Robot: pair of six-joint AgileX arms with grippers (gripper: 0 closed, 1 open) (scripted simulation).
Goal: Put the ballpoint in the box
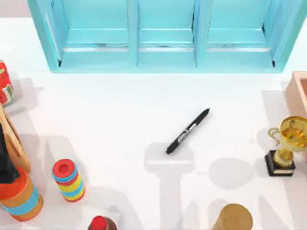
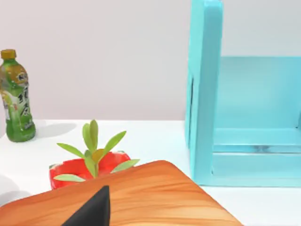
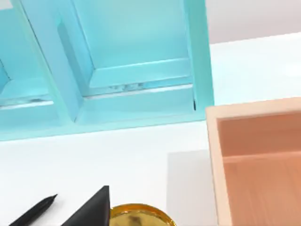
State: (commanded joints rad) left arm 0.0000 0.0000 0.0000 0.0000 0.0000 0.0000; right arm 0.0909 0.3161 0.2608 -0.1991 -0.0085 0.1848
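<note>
The ballpoint, slim and black with a pale band mid-barrel, lies slantwise on the white table near its middle. Its tip also shows in the right wrist view. The box is a peach open-topped container at the table's right edge, and its rim and inner wall are seen close in the right wrist view. A black part of my right gripper sits low beside the gold trophy's rim, apart from the ballpoint. A black part of my left gripper hangs over a wooden board at the far left.
A turquoise shelf unit spans the back. The gold trophy stands between ballpoint and box. A red pot, banded orange cylinder, ring stack, red-capped item and wooden cylinder crowd the left and front. A green bottle stands far off.
</note>
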